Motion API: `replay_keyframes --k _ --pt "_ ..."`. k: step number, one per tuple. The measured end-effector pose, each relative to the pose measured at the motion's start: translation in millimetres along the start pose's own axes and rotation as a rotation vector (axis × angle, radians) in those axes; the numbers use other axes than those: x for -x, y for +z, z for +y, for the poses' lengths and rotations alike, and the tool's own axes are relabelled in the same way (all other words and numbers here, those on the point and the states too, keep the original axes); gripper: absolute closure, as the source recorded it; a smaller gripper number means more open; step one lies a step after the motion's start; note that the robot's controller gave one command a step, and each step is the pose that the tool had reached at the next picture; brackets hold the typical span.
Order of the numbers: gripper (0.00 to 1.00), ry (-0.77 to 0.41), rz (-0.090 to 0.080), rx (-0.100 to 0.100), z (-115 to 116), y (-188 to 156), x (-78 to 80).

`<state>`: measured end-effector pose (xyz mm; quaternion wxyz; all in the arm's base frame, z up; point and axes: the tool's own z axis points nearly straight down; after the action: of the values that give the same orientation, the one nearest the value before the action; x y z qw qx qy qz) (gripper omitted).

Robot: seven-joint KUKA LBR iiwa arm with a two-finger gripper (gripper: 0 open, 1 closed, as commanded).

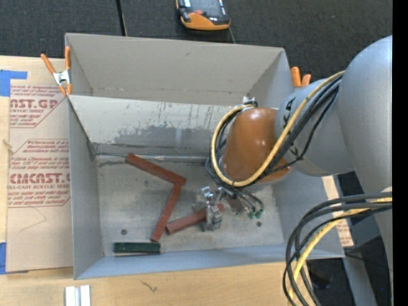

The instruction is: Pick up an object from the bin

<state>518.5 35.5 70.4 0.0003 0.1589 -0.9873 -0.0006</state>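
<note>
My gripper (211,211) hangs low over the bin floor, right of centre, under the arm's orange cover. Its tip is at the right end of a short red-brown bar (185,223) that lies flat and points left toward the bin's front. Whether it touches that bar I cannot tell. A second red-brown bar (167,211) lies diagonally just left of it. The upper end of this second bar meets a longer red-brown bar (155,169) that slants across the back left part of the floor.
A dark green bar (136,248) lies flat along the front wall at the bin's front left corner. The arm and its cables cover the bin's right side. The back wall slopes steeply down to the floor.
</note>
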Motion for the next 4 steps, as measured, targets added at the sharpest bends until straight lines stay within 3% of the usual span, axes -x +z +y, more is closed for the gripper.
replay_keyframes --k 2,3,4 --pt "1.0 0.001 0.002 0.001 0 -3 -0.8" --pt "1.0 0.0 0.01 0.002 1 -22 -3.2" --pt "1.0 0.0 -0.002 -0.002 0 -50 -0.2"
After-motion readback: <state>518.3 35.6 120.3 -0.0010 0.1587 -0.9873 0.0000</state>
